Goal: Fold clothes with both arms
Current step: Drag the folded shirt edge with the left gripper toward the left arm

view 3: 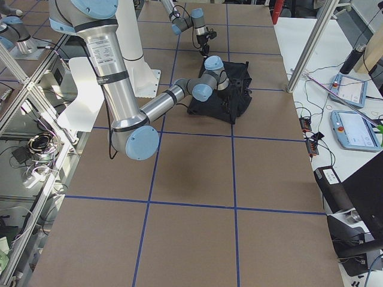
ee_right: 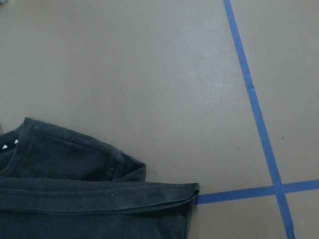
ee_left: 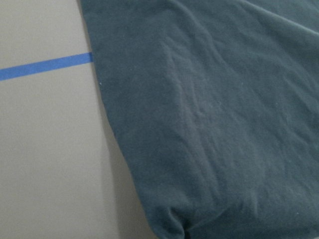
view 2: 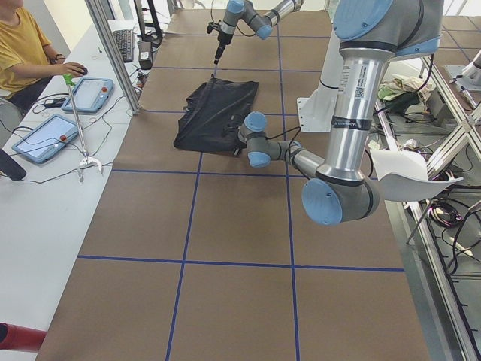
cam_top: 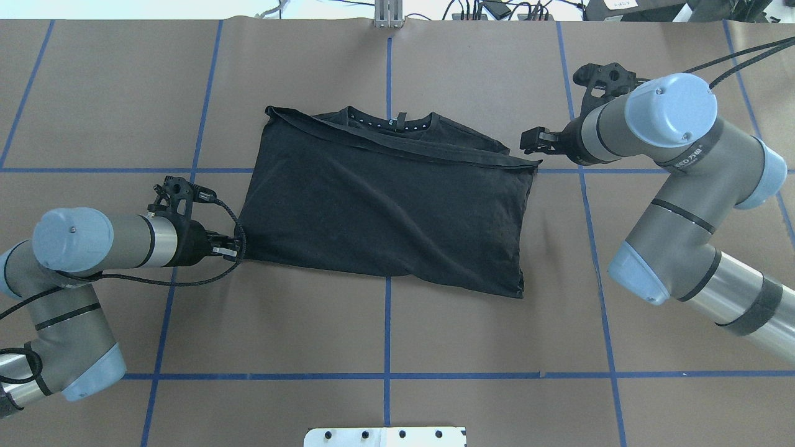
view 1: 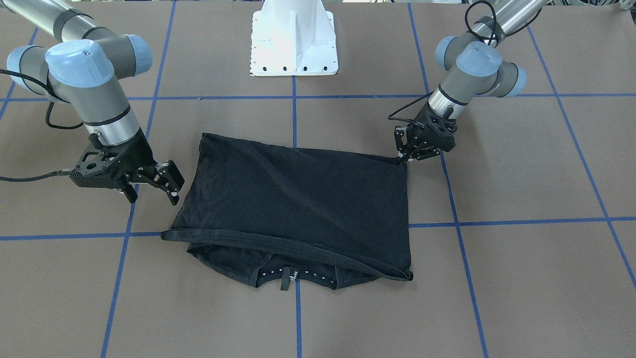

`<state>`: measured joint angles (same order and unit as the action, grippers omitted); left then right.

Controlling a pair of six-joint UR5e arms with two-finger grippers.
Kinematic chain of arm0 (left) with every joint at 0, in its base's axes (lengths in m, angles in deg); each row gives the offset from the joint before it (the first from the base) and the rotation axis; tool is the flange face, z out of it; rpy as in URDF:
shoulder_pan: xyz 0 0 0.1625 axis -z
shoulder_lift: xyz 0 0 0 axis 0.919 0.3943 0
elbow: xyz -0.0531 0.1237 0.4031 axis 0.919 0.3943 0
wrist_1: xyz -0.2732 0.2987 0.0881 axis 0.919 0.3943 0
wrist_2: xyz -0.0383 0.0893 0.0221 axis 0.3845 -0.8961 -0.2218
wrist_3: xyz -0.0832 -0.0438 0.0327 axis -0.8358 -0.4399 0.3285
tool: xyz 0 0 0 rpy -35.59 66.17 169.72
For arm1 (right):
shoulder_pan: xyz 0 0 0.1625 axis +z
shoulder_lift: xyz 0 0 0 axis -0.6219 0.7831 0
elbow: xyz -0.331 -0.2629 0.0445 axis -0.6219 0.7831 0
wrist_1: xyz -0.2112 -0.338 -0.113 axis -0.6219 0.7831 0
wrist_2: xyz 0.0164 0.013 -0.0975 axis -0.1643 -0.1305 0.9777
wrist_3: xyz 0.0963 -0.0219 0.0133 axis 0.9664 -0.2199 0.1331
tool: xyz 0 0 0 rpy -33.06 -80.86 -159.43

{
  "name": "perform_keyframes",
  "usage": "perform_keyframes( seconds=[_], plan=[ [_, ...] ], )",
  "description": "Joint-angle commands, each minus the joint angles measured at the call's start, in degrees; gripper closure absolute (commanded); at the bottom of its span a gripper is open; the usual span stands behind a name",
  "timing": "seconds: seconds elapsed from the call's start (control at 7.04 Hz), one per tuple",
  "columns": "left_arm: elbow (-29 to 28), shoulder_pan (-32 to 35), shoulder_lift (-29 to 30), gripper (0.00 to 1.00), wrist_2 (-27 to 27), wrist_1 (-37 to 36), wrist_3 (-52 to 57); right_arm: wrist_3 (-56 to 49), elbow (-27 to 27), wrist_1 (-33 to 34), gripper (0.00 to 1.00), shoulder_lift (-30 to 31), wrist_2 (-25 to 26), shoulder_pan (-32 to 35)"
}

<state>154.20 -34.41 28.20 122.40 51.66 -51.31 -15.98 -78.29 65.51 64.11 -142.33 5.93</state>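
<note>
Left pincer point(view 1: 401, 157) clamped on T-shirt point(view 1: 298, 199) near-side corner; right pincer point(view 1: 153, 194) released, just off the opposite end. Long axis runs between them.

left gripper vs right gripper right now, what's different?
Position: the left gripper has its tips at the T-shirt corner nearest the robot, on its left. The right gripper sits just off the cloth at the opposite end, by the far corner.
Jaws: the right gripper's are plainly spread. The left gripper's look narrow, and they pinch the cloth.
Shared: both are black two-finger units at the shirt's edges.
</note>
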Motion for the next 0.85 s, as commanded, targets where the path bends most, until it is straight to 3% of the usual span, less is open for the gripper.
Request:
perform_keyframes(
  seconds=[0.0, 0.14, 0.28, 0.71],
  plan=[
    [-1.7, 6.3, -0.2, 1.0, 0.1, -0.5, 10.8, 0.1, 0.0, -0.1, 0.0, -0.3, 0.0, -0.4],
    [-5.6, 10.4, 0.5, 1.0, 0.2, -0.5, 14.3, 0.1, 0.0, -0.2, 0.0, -0.5, -0.1, -0.6],
    [-12.3, 15.1, 5.2, 1.0, 0.1, -0.3, 18.4, 0.1, 0.0, -0.2, 0.0, -0.6, 0.0, -0.9],
    [-36.5, 21.0, 25.2, 1.0, 0.0, -0.2, 22.5, 1.0, -1.6, -0.2, 0.0, -0.5, 0.5, -2.1]
  ],
)
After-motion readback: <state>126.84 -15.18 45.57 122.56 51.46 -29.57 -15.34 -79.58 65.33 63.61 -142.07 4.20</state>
